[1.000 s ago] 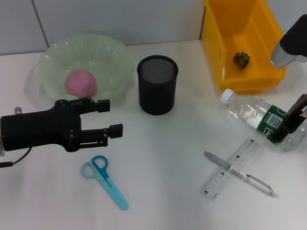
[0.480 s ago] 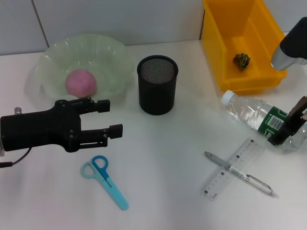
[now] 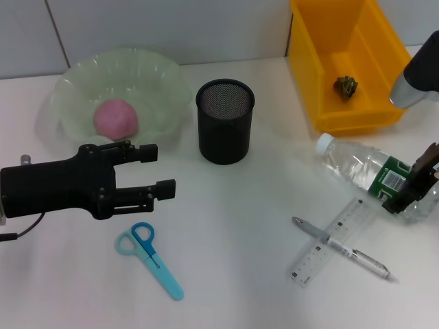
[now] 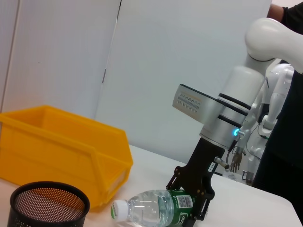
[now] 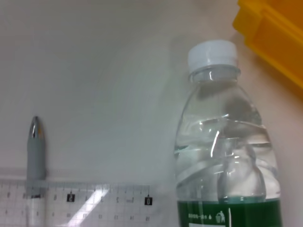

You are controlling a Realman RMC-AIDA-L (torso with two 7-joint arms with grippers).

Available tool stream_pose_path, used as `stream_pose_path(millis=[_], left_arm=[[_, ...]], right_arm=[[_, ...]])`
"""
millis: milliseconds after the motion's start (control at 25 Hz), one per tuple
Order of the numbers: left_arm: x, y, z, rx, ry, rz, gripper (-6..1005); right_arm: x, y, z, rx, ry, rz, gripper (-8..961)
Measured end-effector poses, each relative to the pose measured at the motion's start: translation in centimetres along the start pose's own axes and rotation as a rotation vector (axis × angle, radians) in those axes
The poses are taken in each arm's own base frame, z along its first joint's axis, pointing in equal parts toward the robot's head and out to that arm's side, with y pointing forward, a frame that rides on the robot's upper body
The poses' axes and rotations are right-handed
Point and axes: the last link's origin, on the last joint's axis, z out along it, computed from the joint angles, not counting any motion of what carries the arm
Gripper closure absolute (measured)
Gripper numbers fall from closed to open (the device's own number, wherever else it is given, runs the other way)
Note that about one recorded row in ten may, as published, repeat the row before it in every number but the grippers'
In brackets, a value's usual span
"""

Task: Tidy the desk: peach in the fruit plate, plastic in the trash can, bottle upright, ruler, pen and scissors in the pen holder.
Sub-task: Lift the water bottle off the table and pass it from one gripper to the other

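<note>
white desk (image 3: 240, 205) before a pale panelled wall, a two-arm robot mid-tidy.

the left gripper (image 3: 161, 170) hovers at the left with its fingers apart and nothing between them; the peach (image 3: 116, 117) lies in the translucent fruit plate (image 3: 168, 79) just beyond it, and the blue scissors (image 3: 149, 258) lie flat on the near side of it. past its fingertips, toward the middle, stands the black mesh pen holder (image 3: 225, 121). further right the pen (image 3: 341, 247) lies crossed over the clear ruler (image 3: 332, 241), both near the right gripper (image 3: 410, 185). that gripper is clamped on the green-labelled part of the bottle (image 3: 357, 165), which lies on its side, white cap pointing away from it toward the pen holder. beyond it, the yellow trash can (image 3: 309, 68) holds a crumpled piece of plastic (image 3: 346, 85).
</note>
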Motion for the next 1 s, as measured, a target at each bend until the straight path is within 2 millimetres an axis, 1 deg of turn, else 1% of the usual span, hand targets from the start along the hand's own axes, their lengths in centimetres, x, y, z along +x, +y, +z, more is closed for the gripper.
stream_pose_path(millis=[200,360,600,680,720,800,1000], left_arm=[[0.2,0.0,0.0,-0.002,-0.001,0.003,203],[0.3,-0.1,0.0,-0.004,-0.002,0.005,202],[0.4,-0.1,0.0,-0.004,-0.003,0.008,202],[0.4,-0.2,-0.1,0.003,0.001,0.007,202],[0.4,-0.3,-0.1,0.005,0.003,0.007,202],[0.5,-0.3,-0.2,0.01,0.008,0.007,202],[0.6,-0.3,-0.2,0.012,0.014,0.006,202]], right_arm=[[0.4,0.2,-0.3,0.007,-0.024,-0.005,186],[0.3,0.4,-1.1,0.01,-0.096,-0.02,186],[0.2,0.5,-1.7,0.011,-0.14,-0.038,187],[0.1,0.9,-2.7,0.007,-0.225,-0.065,187],[0.1,0.9,-2.7,0.007,-0.225,-0.065,187],[0.0,1.4,-3.6,-0.006,-0.315,-0.091,187],[0.3,1.7,-3.9,-0.015,-0.362,-0.102,187]])
